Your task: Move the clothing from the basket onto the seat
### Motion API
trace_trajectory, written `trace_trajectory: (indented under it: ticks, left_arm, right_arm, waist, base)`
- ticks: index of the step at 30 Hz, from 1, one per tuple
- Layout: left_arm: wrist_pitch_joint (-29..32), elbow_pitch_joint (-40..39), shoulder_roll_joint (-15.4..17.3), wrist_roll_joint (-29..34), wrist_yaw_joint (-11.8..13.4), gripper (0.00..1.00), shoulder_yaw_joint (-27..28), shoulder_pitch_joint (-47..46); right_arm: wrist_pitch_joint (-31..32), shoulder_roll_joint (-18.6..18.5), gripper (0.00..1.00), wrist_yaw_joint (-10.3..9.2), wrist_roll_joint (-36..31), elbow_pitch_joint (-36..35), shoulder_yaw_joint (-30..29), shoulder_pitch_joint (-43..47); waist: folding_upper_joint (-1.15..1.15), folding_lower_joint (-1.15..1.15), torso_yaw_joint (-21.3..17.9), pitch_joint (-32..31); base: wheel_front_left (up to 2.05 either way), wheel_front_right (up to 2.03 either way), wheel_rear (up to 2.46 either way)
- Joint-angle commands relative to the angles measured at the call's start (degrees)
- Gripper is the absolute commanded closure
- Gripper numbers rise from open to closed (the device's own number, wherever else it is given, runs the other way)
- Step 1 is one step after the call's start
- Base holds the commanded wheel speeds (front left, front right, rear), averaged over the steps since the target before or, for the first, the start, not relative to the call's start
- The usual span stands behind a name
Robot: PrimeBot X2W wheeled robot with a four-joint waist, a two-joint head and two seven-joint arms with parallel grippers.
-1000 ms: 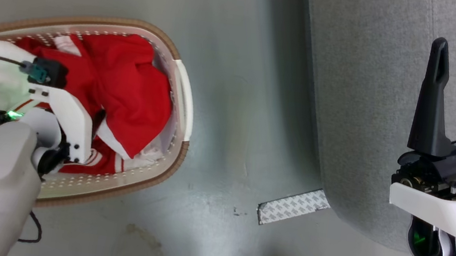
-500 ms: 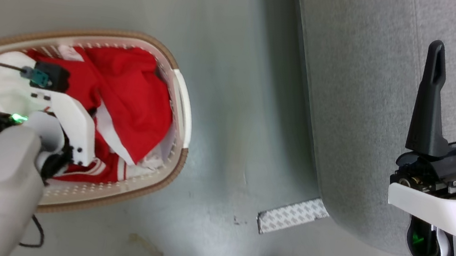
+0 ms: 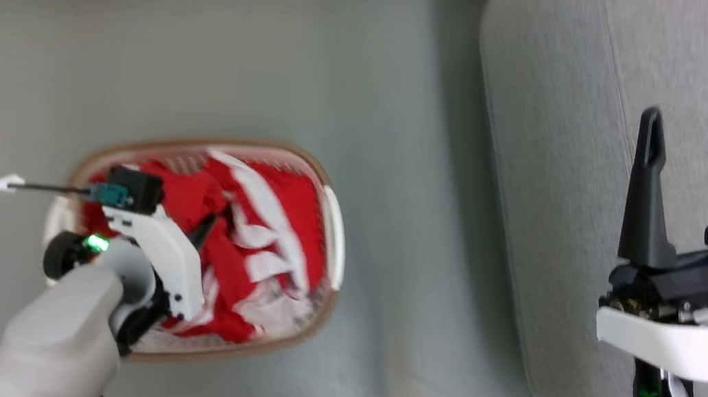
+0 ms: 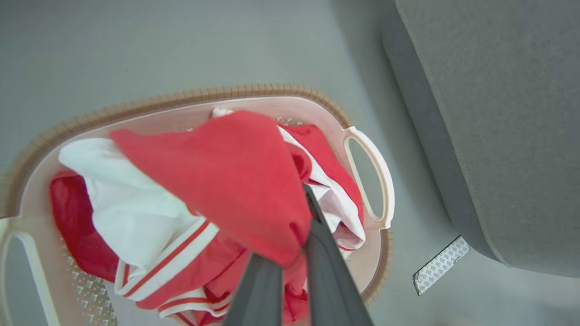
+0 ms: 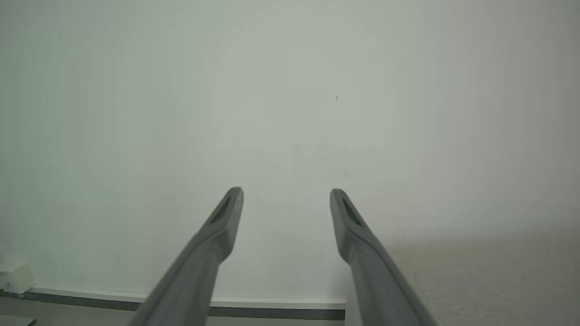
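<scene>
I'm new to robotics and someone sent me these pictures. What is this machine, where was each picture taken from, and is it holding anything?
This is a wheeled robot with two arms, each ending in a two-fingered claw. One picture looks down from a camera on its head. The other two come from its wrists and look along each claw's fingers. On the floor stands a white basket of red-and-white clothing, next to a big grey seat. The left claw is shut on a fold of the clothing, above the basket. The right claw is open and holds nothing.
</scene>
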Motion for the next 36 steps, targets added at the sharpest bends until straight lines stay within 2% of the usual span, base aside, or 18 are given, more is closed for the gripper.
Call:
trace_trajectory:
  ticks: [1,9,19,26,31,36]
  left_arm:
    - [-1.77,-0.80,-0.05,-1.07,0.08,1.00,-0.92,1.87]
    - [-8.77,-4.16,-0.21,-3.75,0.08,1.00,-3.63,5.66]
    - [-13.67,-11.69,0.78,-1.61,0.62,1.00,-3.76,7.47]
    - [-14.40,-24.16,3.15,0.96,3.68,1.00,-1.48,8.56]
    - [-14.26,-34.63,5.47,2.27,7.24,1.00,-0.06,9.85]
    - [-12.17,-41.63,7.57,2.21,10.00,1.00,0.46,11.26]
  right_arm:
    - [0.03,-1.28,0.00,-0.14,0.00,0.77,-0.01,1.58]
    - [0.03,-4.01,0.00,-0.13,1.12,3.01,0.14,5.93]
    - [0.03,-5.39,0.00,-0.13,2.41,5.42,1.40,11.57]
    - [0.03,-5.61,0.00,-0.13,3.44,6.80,3.51,14.39]
    - [0.03,-5.61,0.00,-0.13,4.00,7.07,5.18,15.39]
    - [0.04,-5.17,0.00,-0.13,4.36,7.21,6.52,15.84]
  waist:
    - [0.00,0.01,4.74,-6.69]
    - [0.00,0.01,9.49,-16.34]
    - [0.00,0.01,12.95,-25.18]
    - [0.00,0.01,13.85,-29.52]
    - [0.00,0.01,13.84,-30.30]
    - [0.00,0.01,13.58,-30.12]
  base:
    - [0.00,0.00,0.00]
    - [0.00,0.00,0.00]
    - [0.00,0.00,0.00]
    - [0.00,0.00,0.00]
    - [0.00,0.00,0.00]
    - [0.00,0.00,0.00]
